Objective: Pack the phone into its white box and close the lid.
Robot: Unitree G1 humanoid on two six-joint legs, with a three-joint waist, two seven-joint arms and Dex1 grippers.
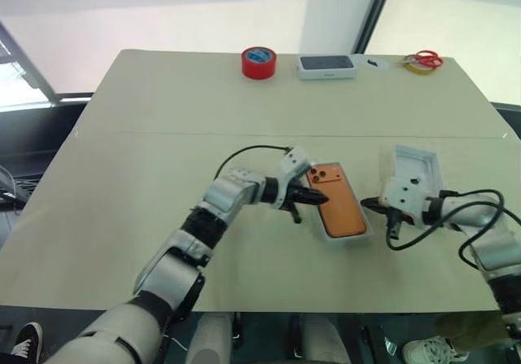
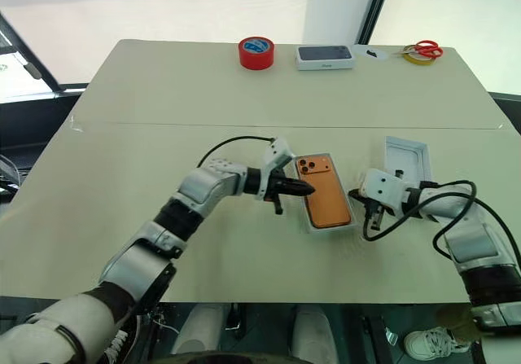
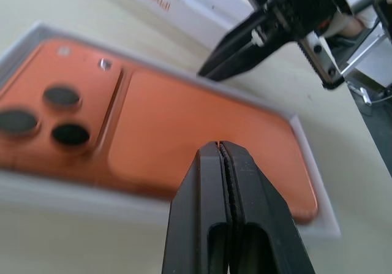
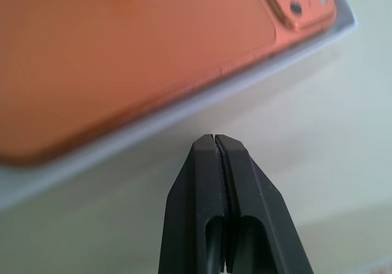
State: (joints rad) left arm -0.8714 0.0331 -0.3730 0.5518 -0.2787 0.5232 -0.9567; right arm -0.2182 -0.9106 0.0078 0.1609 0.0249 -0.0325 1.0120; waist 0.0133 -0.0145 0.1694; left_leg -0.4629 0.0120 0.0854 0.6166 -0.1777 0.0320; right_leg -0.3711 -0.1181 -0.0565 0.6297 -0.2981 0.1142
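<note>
Pale beige tabletop (image 1: pixel 163 136) spreads under both our arms, with a seam running across it beyond our grippers and bright windows behind the far edge. Between our 2 grippers lies the phone (image 1: pixel 338 201), orange back up, its raised camera block of 3 dark lenses at the far corner, seated flat inside the white box (image 1: pixel 364 232), whose thin white rim shows all around it. Our left gripper (image 1: pixel 319 199) points at the phone from its left long side; its 2 black fingers are pressed together with nothing between them, and their tip sits at the phone's edge, just below the camera block, though we cannot tell whether it touches. Our right gripper (image 1: pixel 368 205) points at the opposite long side, its fingers likewise pressed together and empty, the tip just beside the box rim but apart from it with bare table between. Just behind our right gripper, on the far side of its wrist, the lid (image 1: pixel 417 165) lies open side up, plain white inside with a raised rim. Well beyond both jaws, along the far edge, we see a red tape roll (image 1: pixel 258 62), a white box with a dark top (image 1: pixel 326 66) and red-handled scissors (image 1: pixel 425 59).
</note>
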